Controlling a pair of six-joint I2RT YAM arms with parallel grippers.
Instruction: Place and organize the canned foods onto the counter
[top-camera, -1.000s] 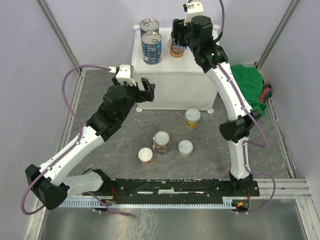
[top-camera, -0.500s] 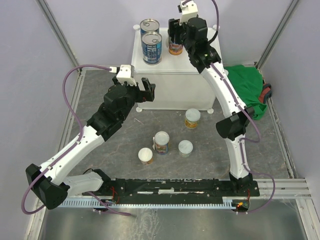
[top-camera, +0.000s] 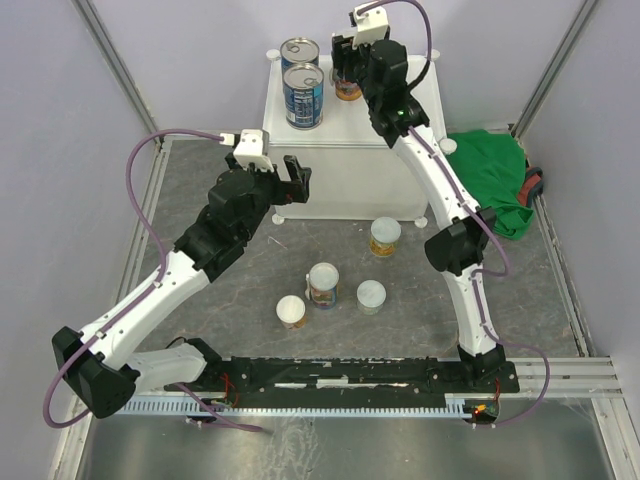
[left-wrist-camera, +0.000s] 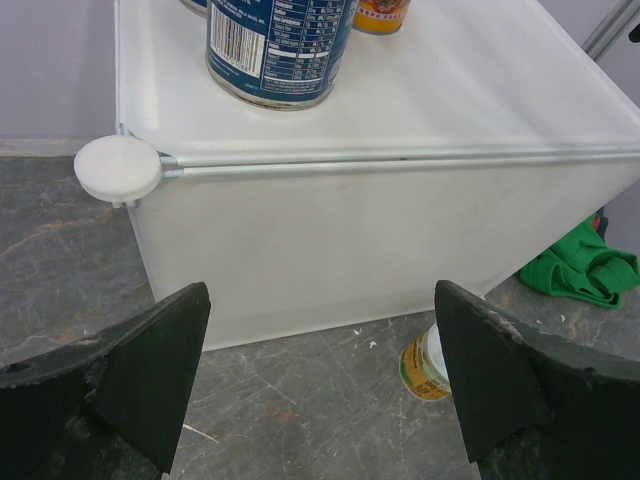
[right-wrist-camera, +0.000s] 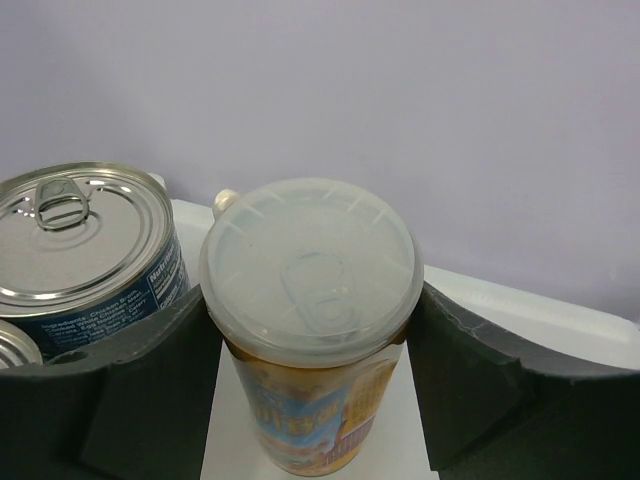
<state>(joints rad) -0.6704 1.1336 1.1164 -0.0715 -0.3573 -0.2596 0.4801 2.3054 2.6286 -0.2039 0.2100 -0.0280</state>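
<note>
While the right gripper clamps a yellow-labelled can at upper middle of the overhead view, over the far edge of the white box counter beside two dark blue cans, placing is the step in hand; four cans wait on the grey floor at centre. The left gripper hangs wide and empty before the counter's front.

Left wrist view: matte black fingers spread apart, a smooth milky counter wall, a round knob at left.

Right wrist view: a pale plastic lid with the pull-tab showing through; a ridged silver top at left. Next, I judge: settle the can flush beside the blue pair, then release
</note>
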